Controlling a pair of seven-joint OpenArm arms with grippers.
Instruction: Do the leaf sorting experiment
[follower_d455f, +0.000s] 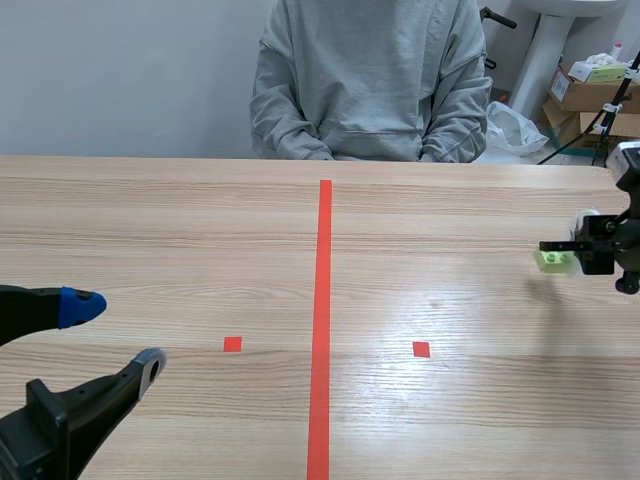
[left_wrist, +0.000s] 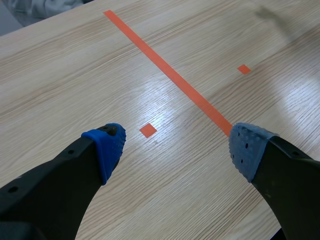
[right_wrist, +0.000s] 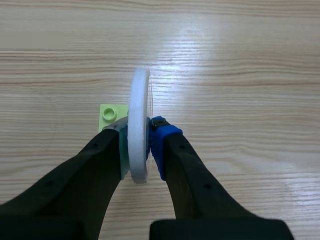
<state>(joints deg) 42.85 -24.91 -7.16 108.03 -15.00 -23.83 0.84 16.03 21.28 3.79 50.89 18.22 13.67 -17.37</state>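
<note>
My right gripper (right_wrist: 142, 137) is shut on a white round disc (right_wrist: 138, 120), held on edge between its pads. A small light green block (right_wrist: 109, 113) with studs shows just beside the disc, past one finger; I cannot tell whether it is joined to the disc. In the scene view this gripper (follower_d455f: 578, 256) hangs at the far right above the table, with the green block (follower_d455f: 551, 260) at its tip. My left gripper (follower_d455f: 115, 335) is above the table at the near left, open, with nothing between its blue pads (left_wrist: 107, 145). No leaves are in view.
A person in a grey hoodie (follower_d455f: 370, 80) sits across the table. Cardboard boxes (follower_d455f: 590, 95) and a white bag stand behind the table's far right corner. The wooden table (follower_d455f: 200, 230) carries an orange tape line and two small orange squares.
</note>
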